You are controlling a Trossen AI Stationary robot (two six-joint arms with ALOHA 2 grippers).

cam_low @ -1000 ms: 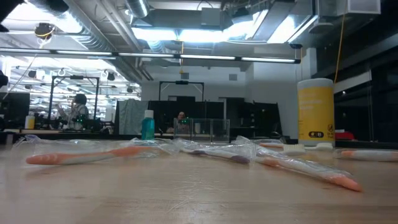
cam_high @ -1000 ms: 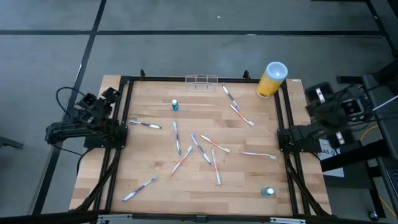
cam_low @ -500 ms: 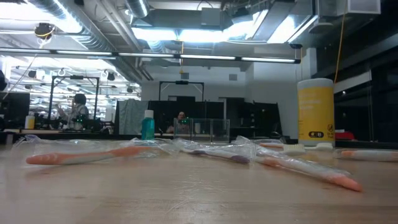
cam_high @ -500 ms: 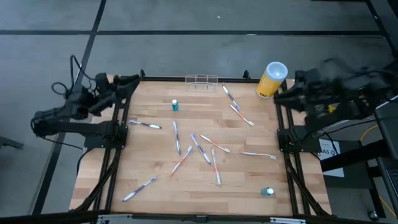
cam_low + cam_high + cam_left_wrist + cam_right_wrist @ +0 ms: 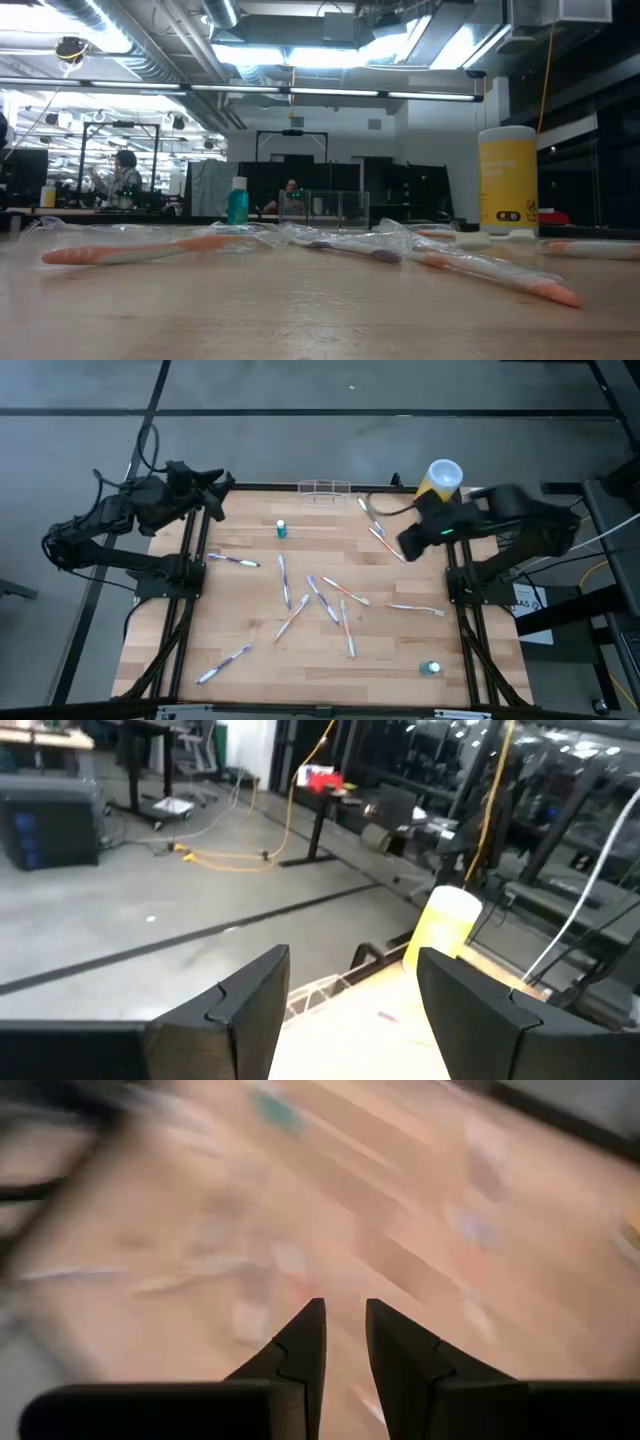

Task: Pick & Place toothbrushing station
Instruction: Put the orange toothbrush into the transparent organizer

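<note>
The toothbrushing station (image 5: pixel 324 489) is a small see-through holder that stands on its base at the middle of the table's far edge. It also shows in the low view (image 5: pixel 325 208) and the left wrist view (image 5: pixel 316 988). My left gripper (image 5: pixel 222 492) is open and empty in the air over the table's far left corner, left of the station. My right gripper (image 5: pixel 404 546) hangs in the air over the far right part of the table, near an orange toothbrush (image 5: pixel 388 545). Its fingers (image 5: pixel 345 1320) stand a narrow gap apart with nothing between them.
A yellow cylinder with a white top (image 5: pixel 438 485) stands at the far right, close behind my right arm. Several wrapped toothbrushes (image 5: pixel 320 598) lie scattered over the middle. Small teal bottles stand at the far left (image 5: pixel 282 530) and the near right (image 5: pixel 431 669). Black frame rails (image 5: pixel 190 590) run along both sides.
Both arms have moved from their places beside the table. My left gripper has gone toward the far left corner. My right gripper has swung in over the far right part of the table, toward the toothbrushes. Nothing on the table has moved.
</note>
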